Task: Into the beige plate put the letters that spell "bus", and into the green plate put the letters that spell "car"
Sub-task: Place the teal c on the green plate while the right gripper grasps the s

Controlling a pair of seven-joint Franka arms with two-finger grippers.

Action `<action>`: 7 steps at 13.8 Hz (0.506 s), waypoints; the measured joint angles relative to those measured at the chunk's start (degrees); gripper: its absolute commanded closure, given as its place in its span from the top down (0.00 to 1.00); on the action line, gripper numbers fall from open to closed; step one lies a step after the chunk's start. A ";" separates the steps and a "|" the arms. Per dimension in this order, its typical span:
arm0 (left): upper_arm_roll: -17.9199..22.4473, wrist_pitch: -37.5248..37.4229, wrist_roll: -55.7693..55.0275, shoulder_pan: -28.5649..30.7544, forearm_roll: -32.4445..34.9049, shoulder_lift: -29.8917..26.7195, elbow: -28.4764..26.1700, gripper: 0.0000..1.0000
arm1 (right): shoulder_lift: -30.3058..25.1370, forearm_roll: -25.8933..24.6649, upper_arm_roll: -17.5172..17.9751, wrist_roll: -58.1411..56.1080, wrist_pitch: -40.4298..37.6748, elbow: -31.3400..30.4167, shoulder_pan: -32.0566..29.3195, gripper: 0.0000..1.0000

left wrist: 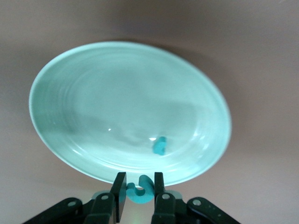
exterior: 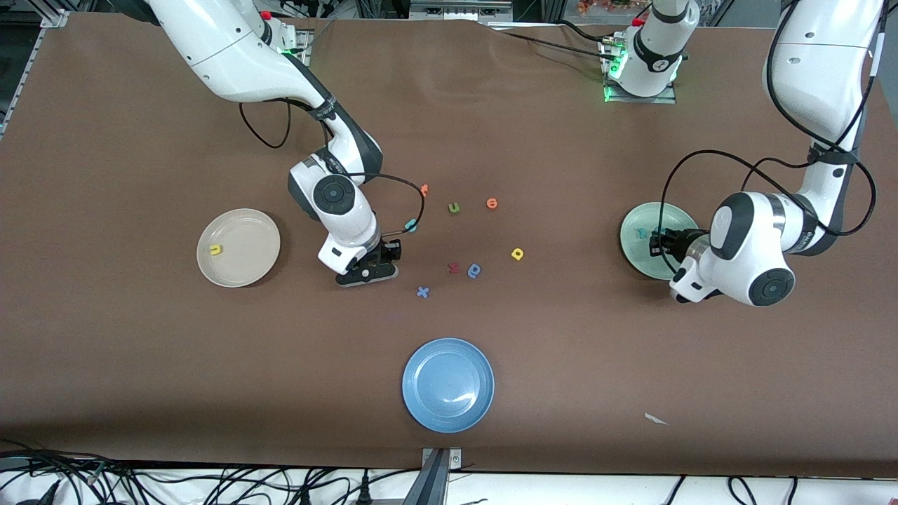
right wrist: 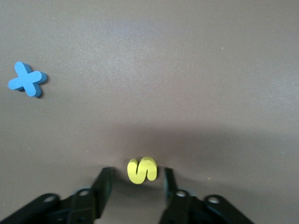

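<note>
Right gripper (right wrist: 136,179) low at brown table (exterior: 140,351), jaws spread either side of yellow s (right wrist: 142,170), not yet touching it – lined up to pinch, likely bound for beige plate (exterior: 263,238), where yellow u (exterior: 216,249) already lies

Left gripper (left wrist: 140,189) over rim of green plate (left wrist: 70,84), pinching teal c (left wrist: 141,191) – looks ready to drop beside teal letter (left wrist: 160,145) in plate

Other letters loose mid-table; blue plate (exterior: 428,407) nearest camera; cables along table edge

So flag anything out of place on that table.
One oddity: a small white scrap lies on the brown table, near its front edge toward the left arm's end. It looks like stray litter, not a letter. Nothing else stands out.
</note>
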 measured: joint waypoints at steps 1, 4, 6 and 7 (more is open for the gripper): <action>0.02 0.25 1.00 0.75 0.48 0.00 -1.06 0.21 | 0.01 0.00 0.00 0.00 0.00 0.00 0.00 0.43; 0.03 3.68 2.24 1.95 1.49 0.02 -4.31 0.28 | 0.08 -0.04 -0.04 0.00 0.03 0.01 0.00 0.32; 0.00 4.87 2.27 1.99 1.74 0.03 -5.56 0.73 | 0.07 -0.18 -0.11 0.00 0.03 0.09 -0.01 0.15; -0.05 5.08 2.29 1.99 1.74 0.03 -5.72 1.00 | 0.06 -0.18 -0.11 0.00 0.04 0.14 -0.02 0.11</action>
